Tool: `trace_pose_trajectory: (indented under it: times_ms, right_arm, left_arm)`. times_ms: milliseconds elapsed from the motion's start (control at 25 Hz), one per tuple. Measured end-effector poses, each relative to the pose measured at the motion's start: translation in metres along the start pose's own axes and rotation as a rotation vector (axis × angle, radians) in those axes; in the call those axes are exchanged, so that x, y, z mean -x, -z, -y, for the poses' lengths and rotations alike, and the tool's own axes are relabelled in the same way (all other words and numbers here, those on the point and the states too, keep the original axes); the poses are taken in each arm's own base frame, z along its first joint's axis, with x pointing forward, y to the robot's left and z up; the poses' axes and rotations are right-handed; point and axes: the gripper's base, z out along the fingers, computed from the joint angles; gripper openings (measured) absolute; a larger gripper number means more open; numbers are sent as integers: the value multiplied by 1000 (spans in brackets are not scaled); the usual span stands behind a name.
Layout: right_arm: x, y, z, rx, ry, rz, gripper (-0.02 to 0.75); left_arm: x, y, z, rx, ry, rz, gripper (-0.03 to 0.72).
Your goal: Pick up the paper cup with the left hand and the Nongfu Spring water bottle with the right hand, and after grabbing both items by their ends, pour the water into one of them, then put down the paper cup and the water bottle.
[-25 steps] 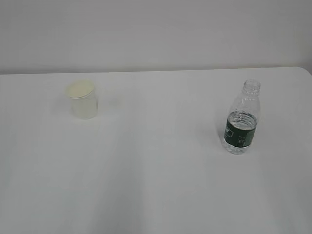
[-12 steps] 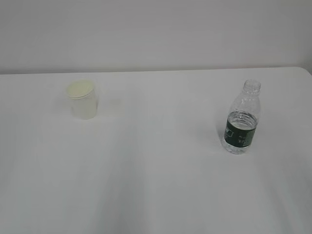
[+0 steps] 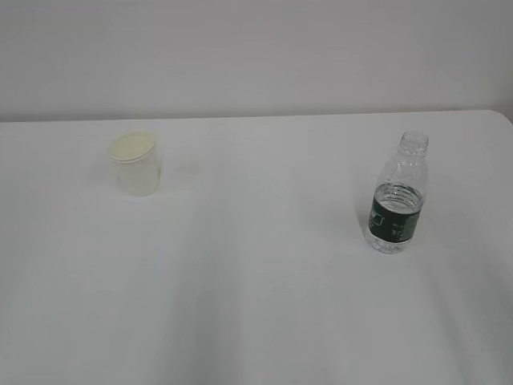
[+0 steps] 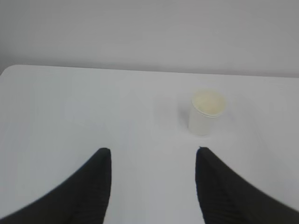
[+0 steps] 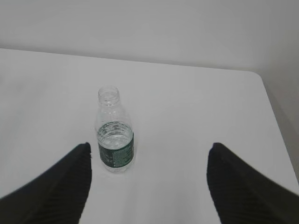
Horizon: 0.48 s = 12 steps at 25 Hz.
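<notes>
The off-white paper cup (image 3: pixel 136 164) stands upright at the table's left rear. In the left wrist view the paper cup (image 4: pixel 206 112) is ahead of my left gripper (image 4: pixel 153 151) and a little to the right; that gripper is open and empty. The uncapped Nongfu Spring water bottle (image 3: pixel 397 196), with its dark green label, stands upright on the right, partly filled with water (image 3: pixel 398 195). Seen from the right wrist, the bottle (image 5: pixel 114 132) is just beyond my open right gripper (image 5: pixel 148 146), close to its left finger (image 5: pixel 70 186). Neither arm shows in the exterior view.
The white table (image 3: pixel 256 305) meets a pale wall behind. Its rounded right rear corner (image 5: pixel 254 74) lies beyond the bottle, and its left rear corner (image 4: pixel 11 69) shows in the left wrist view.
</notes>
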Motion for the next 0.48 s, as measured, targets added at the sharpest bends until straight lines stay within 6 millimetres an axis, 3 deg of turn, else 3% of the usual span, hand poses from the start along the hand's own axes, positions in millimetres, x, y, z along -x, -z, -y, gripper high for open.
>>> trace_pose_trajectory:
  times_ms: [480]
  right_arm:
    - [5,-31,0,6,4,-32,574]
  left_arm:
    - [-2,-28,-4,39,-60,-87,409]
